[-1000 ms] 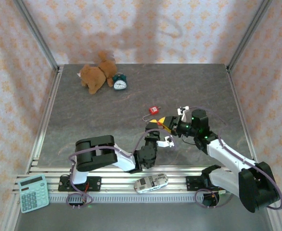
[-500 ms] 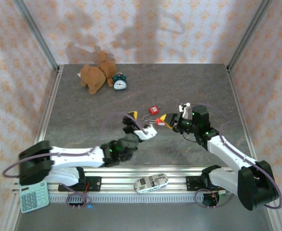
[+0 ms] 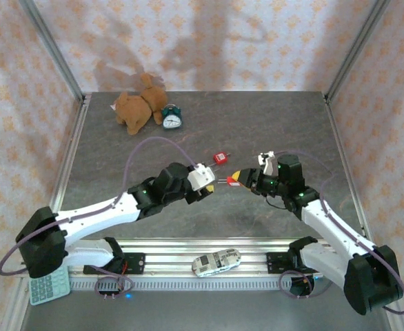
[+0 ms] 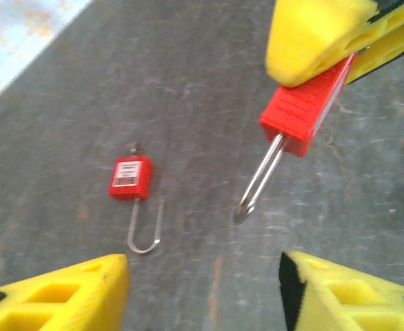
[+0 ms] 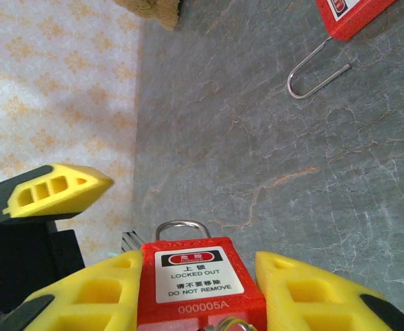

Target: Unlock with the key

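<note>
Right gripper (image 3: 238, 176) pinching red padlock (image 5: 200, 276) above table (image 3: 119, 172) centre, shackle pointing left. Left gripper (image 4: 202, 272) spread, just left of shackle, apart. Second padlock (image 4: 129, 177) flat on table, farther back, shackle open.

I take the dark grey, stone-veined tabletop (image 3: 271, 124) as my anchor. Behind its far edge stands a cream back wall printed with pale orange flowers (image 3: 257, 27). A matching left panel (image 3: 16, 138) and right panel (image 3: 395, 117) close its sides. Slanting aluminium posts (image 3: 50, 48) rise from its far corners. A slotted aluminium rail (image 3: 174, 249) runs along its near edge. Soft blurred shadows (image 3: 188, 52) lie on the back wall under even light.
</note>
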You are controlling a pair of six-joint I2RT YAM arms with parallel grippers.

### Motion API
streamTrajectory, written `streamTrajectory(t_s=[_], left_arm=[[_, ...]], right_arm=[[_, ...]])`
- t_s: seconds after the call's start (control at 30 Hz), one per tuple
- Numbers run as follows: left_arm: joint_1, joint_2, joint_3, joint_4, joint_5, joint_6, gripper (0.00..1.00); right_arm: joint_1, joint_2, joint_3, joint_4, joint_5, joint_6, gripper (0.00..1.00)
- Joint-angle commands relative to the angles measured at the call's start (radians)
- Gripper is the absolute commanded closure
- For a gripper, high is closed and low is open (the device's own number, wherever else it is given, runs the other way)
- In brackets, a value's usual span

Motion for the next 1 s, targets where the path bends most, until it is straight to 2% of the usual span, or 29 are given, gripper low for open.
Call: streamTrajectory(t_s=[0.0,0.13,0.33,0.5,0.73,0.97], left_arm=[[0.000,0.032,0.047,-0.035,0.076,0.014,0.47],[0.001,0.041,0.044,0.005,0.071,0.019,0.50],[0.001,0.072,0.057,-0.024,0.151,0.042,0.62],[0.001,0.087,0.050,-0.016,0.193,0.050,0.64],[0.001,0.100,0.041,0.020,0.194,0.090,0.65],[0.000,0.118,0.051,0.021,0.173,0.093,0.73]], right_arm=[[0.020,-0.027,0.035,-0.031,0.019,-0.050,0.78],[0.034,-0.027,0.033,-0.039,0.025,-0.061,0.78],[0.039,-0.019,0.038,-0.029,0.031,-0.060,0.78],[0.041,-0.017,0.047,-0.032,0.032,-0.058,0.78],[0.056,-0.016,0.046,-0.032,0.023,-0.057,0.79],[0.066,-0.017,0.040,-0.031,0.027,-0.059,0.79]])
